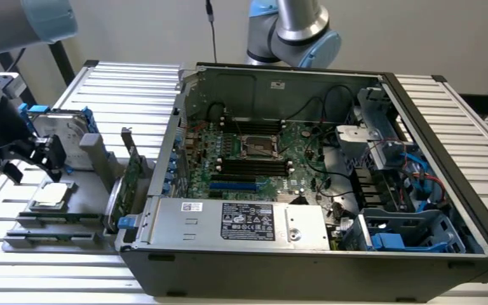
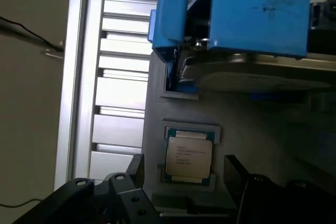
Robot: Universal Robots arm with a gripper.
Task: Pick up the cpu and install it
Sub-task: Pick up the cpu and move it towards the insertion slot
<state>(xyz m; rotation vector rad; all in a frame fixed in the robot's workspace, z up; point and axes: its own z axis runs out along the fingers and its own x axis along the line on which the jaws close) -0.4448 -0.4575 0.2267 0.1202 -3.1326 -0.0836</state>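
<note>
Your claw (image 1: 32,166) hangs wide open and empty with the cpu (image 2: 189,155) right below it, so nothing's grabbed or installed yet.

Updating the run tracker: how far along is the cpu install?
Done: nothing yet; the cpu lies in its recess on the grey holder. In hand: the end effector hangs open just above it, a finger either side, holding nothing. Left: pickup and install; the motherboard socket looks empty.
</note>
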